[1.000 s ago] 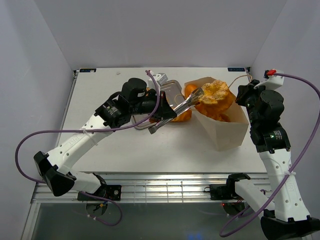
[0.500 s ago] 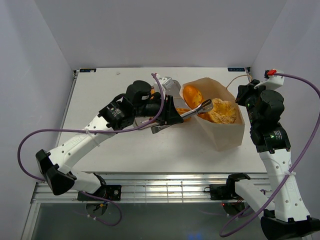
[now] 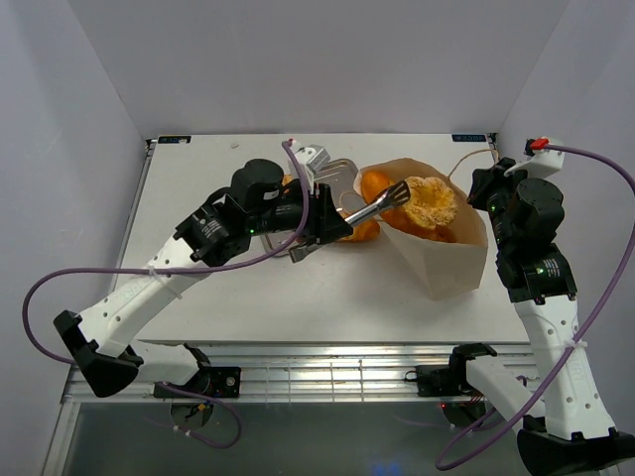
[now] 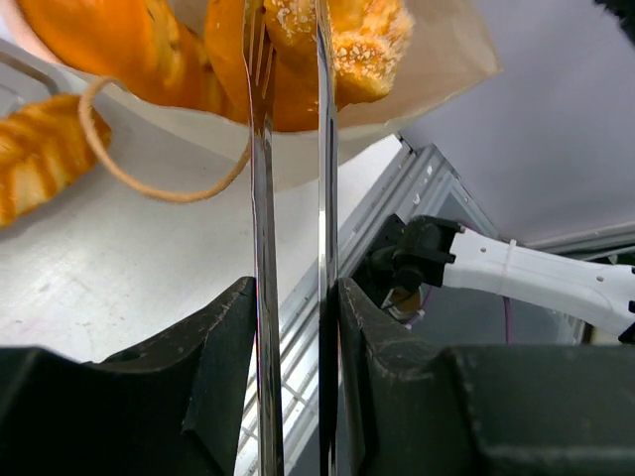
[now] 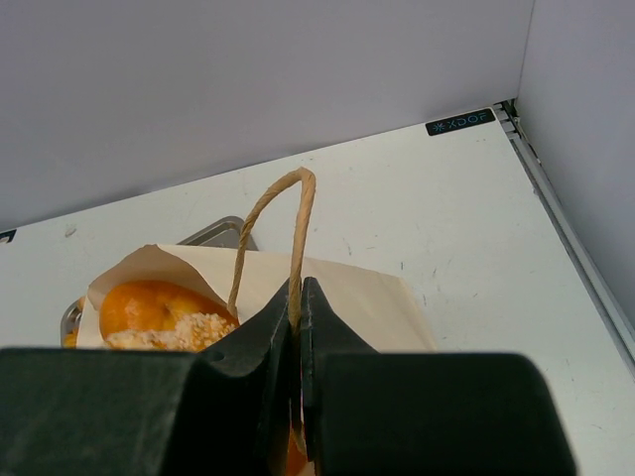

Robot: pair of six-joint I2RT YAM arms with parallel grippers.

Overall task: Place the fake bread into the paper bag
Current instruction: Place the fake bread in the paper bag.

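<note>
1. White bench (image 3: 248, 288) under plain grey walls, with two white arms bolted at its near edge.
2. Tall cream paper bag (image 3: 451, 263) on the bench's right half, mouth open, thin string handles looped from its rim.
3. Right jaws: pressed together on one looped string handle (image 5: 288, 208), pinching it just above the bag's rim. Nothing else between them.
4. Left jaws: clamped on the handle end of the long shiny metal tongs (image 3: 369, 209), one black finger (image 4: 213, 337) against the outside of each tong arm.
5. Tongs (image 4: 260, 248): stretch from the left across to the bag's mouth, their two arms narrowly apart, tips in among the pastries.
6. Sugar-crusted golden toy pastry (image 3: 430, 201): sits in the bag's mouth, touching the tong tips. Cannot tell whether pinched or merely touched.
7. Long glossy orange loaf (image 3: 375, 184): just beside the sugared piece, inside the bag's left rim. In the right wrist view, shows behind the sugar crust (image 5: 174, 332).
8. Further orange pastry (image 3: 362, 230): outside the bag, under the tongs, near the silver metal tray (image 3: 335, 171).
9. Braided golden piece (image 4: 35, 159): lies outside the bag next to its second string handle (image 4: 149, 188).
</note>
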